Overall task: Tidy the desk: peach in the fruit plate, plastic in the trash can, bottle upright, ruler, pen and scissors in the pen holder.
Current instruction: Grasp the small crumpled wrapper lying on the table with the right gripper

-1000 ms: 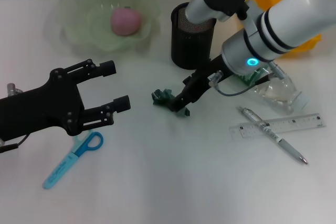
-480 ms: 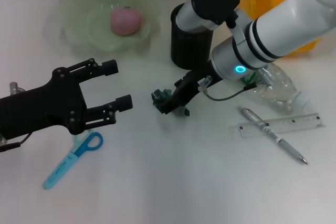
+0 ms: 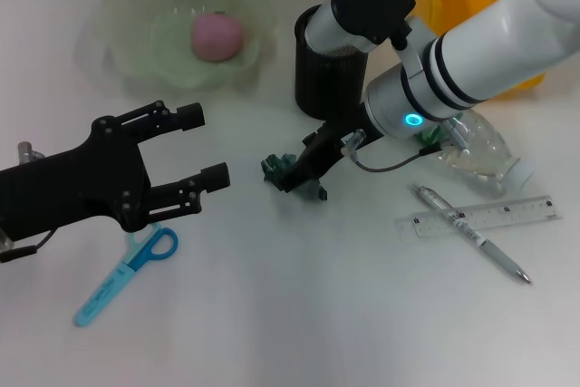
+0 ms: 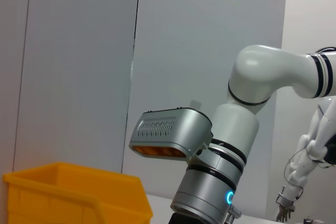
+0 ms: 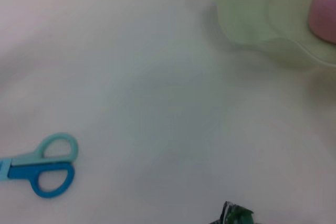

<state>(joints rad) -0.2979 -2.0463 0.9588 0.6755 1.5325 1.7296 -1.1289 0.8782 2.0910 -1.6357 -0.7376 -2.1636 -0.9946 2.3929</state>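
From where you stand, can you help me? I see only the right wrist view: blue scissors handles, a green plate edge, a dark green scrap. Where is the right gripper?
Observer: The right gripper is down at the green plastic scrap, in front of the black pen holder.
Operator: Is the bottle upright?
Observer: No, the bottle lies on its side, beside the ruler and pen.
Operator: And the left gripper?
Observer: The left gripper hovers open above the scissors.
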